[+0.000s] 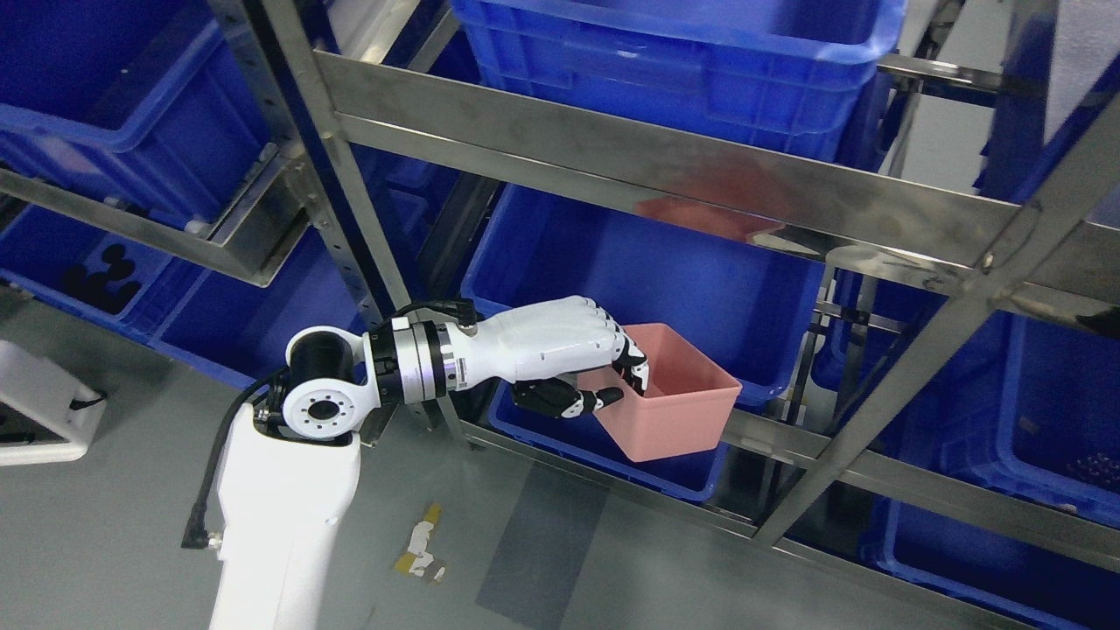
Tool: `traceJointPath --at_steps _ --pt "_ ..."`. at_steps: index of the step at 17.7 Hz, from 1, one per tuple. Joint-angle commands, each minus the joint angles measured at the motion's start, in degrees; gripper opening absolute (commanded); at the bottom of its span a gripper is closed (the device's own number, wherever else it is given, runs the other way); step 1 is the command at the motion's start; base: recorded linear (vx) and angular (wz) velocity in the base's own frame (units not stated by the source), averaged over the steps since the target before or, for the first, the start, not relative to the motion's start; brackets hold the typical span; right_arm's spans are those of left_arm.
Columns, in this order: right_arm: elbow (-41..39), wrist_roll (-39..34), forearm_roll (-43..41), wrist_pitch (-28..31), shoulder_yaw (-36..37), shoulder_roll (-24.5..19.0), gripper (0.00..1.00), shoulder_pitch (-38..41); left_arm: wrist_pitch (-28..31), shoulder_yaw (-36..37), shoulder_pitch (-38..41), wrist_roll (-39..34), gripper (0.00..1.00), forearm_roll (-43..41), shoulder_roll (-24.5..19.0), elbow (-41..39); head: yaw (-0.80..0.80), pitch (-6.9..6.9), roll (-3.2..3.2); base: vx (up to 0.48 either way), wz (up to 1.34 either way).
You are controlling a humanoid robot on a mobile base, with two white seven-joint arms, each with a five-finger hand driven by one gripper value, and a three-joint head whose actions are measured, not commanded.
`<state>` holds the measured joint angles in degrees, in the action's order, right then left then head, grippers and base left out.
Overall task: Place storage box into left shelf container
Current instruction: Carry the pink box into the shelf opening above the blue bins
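A pink open-topped storage box (672, 404) hangs in the air in front of the steel shelf, tilted slightly. My left hand (604, 372) is shut on its near left wall, fingers over the rim and thumb underneath outside. The box sits just at the front edge of a large blue container (665, 280) on the middle shelf level, overlapping its front rim. Whether the box touches that bin cannot be told. The white left arm (289, 490) rises from the bottom left. No right arm shows.
The steel shelf frame (665, 171) crosses above the bin, with a slanted upright (945, 350) at right. More blue bins stand above (691, 61), at left (114, 114) and at right (1050, 420). Grey floor (105, 525) lies below, with a white device (35, 411) at left.
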<state>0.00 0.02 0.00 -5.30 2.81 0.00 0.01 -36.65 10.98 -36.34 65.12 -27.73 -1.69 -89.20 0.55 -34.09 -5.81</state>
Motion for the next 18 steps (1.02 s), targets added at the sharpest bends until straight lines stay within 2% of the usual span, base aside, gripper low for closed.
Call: traceJointPath --at_steps 1,7,18 --pt "-1.0 -0.02 -0.17 0.02 0.0 1.0 1.0 0.43 -0.09 2.91 -0.92 -0.25 0.03 -7.59 0.69 4.12 0.0 0.0 0.0 0.046 -0.42" --pt "-1.0 -0.02 -0.17 0.02 0.0 1.0 1.0 0.43 -2.64 -3.76 -0.84 -0.51 0.03 -21.56 0.69 4.64 0.0 0.0 0.0 0.035 -0.36" --pt "-1.0 -0.02 -0.17 0.02 0.0 1.0 1.0 0.43 -3.96 -10.27 -2.59 -0.43 0.03 -22.54 0.69 1.4 0.0 0.02 0.0 0.001 -0.06"
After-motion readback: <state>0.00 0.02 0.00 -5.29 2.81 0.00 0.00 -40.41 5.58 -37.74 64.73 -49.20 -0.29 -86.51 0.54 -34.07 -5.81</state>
